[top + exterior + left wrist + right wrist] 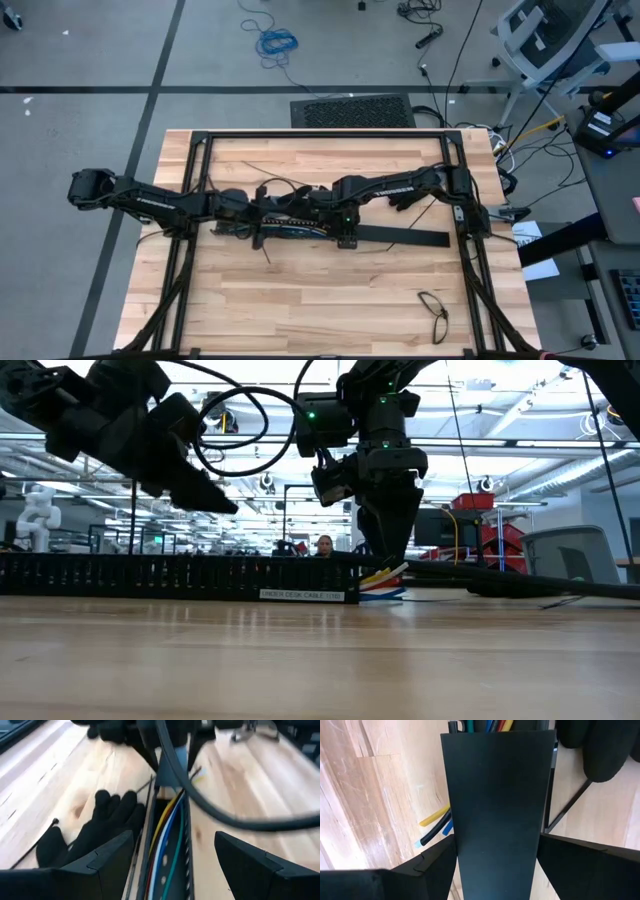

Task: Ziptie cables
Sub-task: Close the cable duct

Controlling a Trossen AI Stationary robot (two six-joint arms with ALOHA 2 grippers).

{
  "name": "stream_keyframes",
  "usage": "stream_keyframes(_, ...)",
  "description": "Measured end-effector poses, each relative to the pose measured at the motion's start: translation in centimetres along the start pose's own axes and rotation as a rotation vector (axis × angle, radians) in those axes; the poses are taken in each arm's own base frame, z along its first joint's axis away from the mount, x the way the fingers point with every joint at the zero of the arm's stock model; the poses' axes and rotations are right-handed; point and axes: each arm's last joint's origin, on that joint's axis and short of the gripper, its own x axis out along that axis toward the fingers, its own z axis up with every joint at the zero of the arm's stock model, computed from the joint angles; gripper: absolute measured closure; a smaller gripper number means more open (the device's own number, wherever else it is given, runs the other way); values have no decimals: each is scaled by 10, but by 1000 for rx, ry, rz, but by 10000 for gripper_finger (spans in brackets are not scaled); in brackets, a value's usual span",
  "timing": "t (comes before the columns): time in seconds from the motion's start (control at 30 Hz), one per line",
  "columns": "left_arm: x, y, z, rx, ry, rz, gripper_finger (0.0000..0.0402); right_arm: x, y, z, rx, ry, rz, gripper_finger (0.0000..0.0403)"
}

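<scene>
A long black slotted duct [300, 230] lies along the middle of the table. The cables [167, 835], yellow, white, blue and green, run inside it, and their cut ends [385, 582] stick out at its right end. A flat black cover [495, 795] lies over that end and runs on toward the table's right [410, 236]. My right gripper [496, 837] points straight down over the cover. My left gripper [175, 865] hangs open above the duct, slanting down along it, with nothing between its fingers. My right gripper has the black cover between its two fingers, which lie against its two long edges [454, 842] close to its left end. The fingers come from above, pointing down, and stand across the cover. The cover's far part lies on the table.
A black glove [95, 832] lies beside the duct on the table's far side. Thin black zip ties lie loose on the wood [30, 845] [268, 172]. A small black cable loop [435, 312] sits near the front right. A black frame [200, 200] edges the table.
</scene>
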Motion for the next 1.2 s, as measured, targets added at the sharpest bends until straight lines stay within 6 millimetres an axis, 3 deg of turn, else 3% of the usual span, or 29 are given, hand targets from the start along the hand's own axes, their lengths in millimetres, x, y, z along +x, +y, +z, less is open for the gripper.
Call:
stream_keyframes(0.2,0,0,6,-102,-59,20,127,-1,-3,1,10,-8,1,147)
stream_keyframes(0.3,0,0,5,-44,-57,86,159,-1,-3,1,10,-7,0,147)
stream_keyframes(0.4,2,1,2,-32,-38,123,238,-1,-3,1,10,-7,0,147)
stream_keyframes(0.5,7,1,-5,-99,14,126,356,-1,-3,1,10,-7,0,147)
stream_keyframes(0.53,10,2,-10,-133,49,129,378,-1,-3,1,10,-8,-1,147)
stream_keyframes(0.7,26,1,-25,-178,104,131,399,-1,-3,1,9,-9,-1,147)
stream_keyframes(1.03,40,3,-10,-185,-72,122,401,-1,-3,1,8,-15,0,147)
stream_keyframes(1.2,48,3,-13,-185,-92,104,401,-1,-3,2,7,-22,0,147)
